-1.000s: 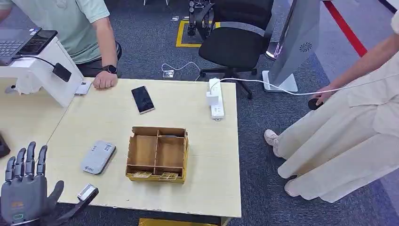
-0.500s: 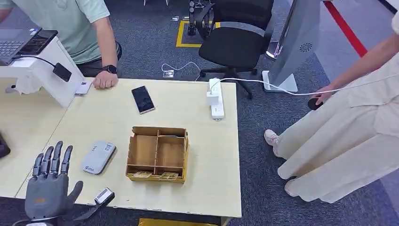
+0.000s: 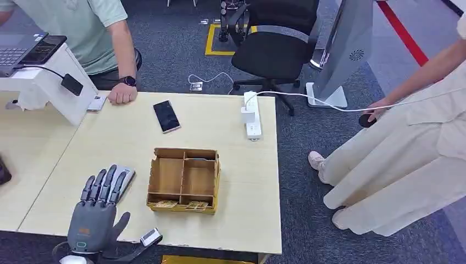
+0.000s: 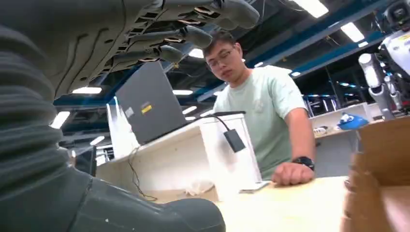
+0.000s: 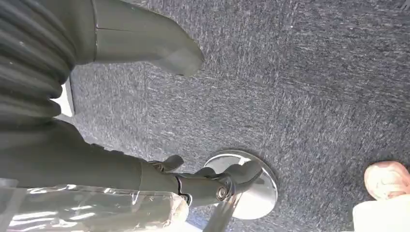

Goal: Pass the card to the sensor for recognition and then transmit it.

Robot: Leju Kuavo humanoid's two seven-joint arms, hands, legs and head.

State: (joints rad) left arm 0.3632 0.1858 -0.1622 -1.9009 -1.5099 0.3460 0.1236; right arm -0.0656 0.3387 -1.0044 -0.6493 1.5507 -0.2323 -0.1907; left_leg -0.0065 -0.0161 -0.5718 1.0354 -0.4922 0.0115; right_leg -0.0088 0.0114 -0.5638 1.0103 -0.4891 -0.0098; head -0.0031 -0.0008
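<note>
The grey many-fingered left hand [image 3: 93,220] hovers at the near edge of the pale wooden table [image 3: 242,181], at about seven o'clock in the head view, palm down with its dark fingers [image 3: 104,184] straight and slightly spread, holding nothing; the fingertips reach over the near end of the flat grey rounded sensor box [image 3: 125,175], though contact cannot be judged. Just at three o'clock from the sensor stands the brown cardboard organiser tray [image 3: 184,179], with small cards [image 3: 178,204] lying in its near front slots. Beyond it, at twelve o'clock, a black smartphone [image 3: 166,116] lies flat, and a white power strip [image 3: 252,114] sits near the far right edge. A person in a pale green shirt [image 3: 82,27] rests a hand [image 3: 122,93] on the far left corner. The right hand [image 5: 145,43] hangs over grey carpet [image 5: 300,77], thumb apart from loosely curled fingers, nothing in it.
</note>
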